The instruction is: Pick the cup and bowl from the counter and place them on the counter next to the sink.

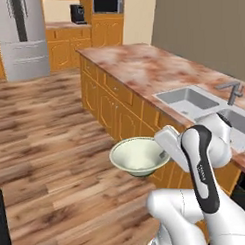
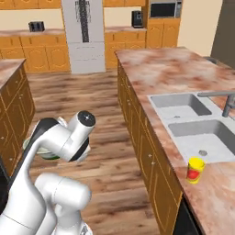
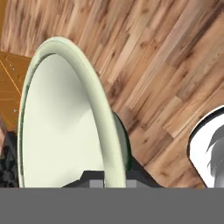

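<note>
- I see the arm bent low in the lower right of the left base view, its wrist turned toward frame left, out over the wood floor (image 1: 54,142) in front of the cabinets (image 1: 120,112).
- The gripper (image 3: 114,177) is clamped on the rim of the bowl (image 1: 138,155); in the hand view the rim runs between the 2 fingertips (image 3: 89,177) at the bottom edge.
- The bowl hangs in the air at center frame of the left base view, mouth up and slightly tilted, nothing inside it that I can make out.
- In the right base view only a sliver of the bowl (image 2: 39,151) shows behind the arm at lower left.
- The counter (image 2: 183,73) fills the right half of the right base view, with the sink (image 2: 202,133) set into it, 2 basins, a faucet (image 2: 226,103) at the right edge.
- The cup (image 2: 195,170) stands upright on the counter at lower right, just beside the near basin's front corner.
- A fridge (image 2: 83,34) and microwave (image 2: 164,9) sit along the top of that frame.
</note>
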Controlling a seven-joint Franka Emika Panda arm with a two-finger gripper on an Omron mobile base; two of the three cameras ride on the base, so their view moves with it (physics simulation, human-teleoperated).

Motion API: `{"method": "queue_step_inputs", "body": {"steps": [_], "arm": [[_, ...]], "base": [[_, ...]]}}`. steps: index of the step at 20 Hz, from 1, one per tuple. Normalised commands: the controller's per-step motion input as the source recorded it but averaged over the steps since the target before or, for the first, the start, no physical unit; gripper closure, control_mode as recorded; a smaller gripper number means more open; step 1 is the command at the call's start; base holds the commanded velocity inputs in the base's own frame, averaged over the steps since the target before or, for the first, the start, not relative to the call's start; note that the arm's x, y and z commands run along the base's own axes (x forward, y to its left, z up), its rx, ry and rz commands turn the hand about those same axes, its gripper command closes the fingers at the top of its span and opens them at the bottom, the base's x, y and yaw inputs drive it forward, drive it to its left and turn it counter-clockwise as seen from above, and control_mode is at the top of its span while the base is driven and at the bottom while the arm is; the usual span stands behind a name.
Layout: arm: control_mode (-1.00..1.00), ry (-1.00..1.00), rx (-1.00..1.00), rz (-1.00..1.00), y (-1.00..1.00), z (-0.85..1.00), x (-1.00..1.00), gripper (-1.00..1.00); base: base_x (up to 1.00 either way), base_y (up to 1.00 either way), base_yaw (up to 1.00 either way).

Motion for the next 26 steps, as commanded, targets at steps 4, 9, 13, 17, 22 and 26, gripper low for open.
{"method": "queue_step_inputs", "body": {"steps": [4,9,13,17,22,26], "arm": [[1.00,0.00,0.00,0.00,0.00,0.00,0.00,1.00],[1.00,0.00,0.00,0.00,0.00,0.00,0.00,1.00],[1.00,0.00,0.00,0.00,0.00,0.00,0.00,1.00],[1.00,0.00,0.00,0.00,0.00,0.00,0.00,1.00],[1.00,0.00,0.00,0.00,0.00,0.00,0.00,1.00],[1.00,0.00,0.00,0.00,0.00,0.00,0.00,1.00]], "base": [[1.00,1.00,-0.33],[1.00,1.00,-0.37],[1.00,0.93,-0.57],[1.00,0.84,-0.65],[1.00,0.82,-0.67],[1.00,0.83,-0.66]]}}
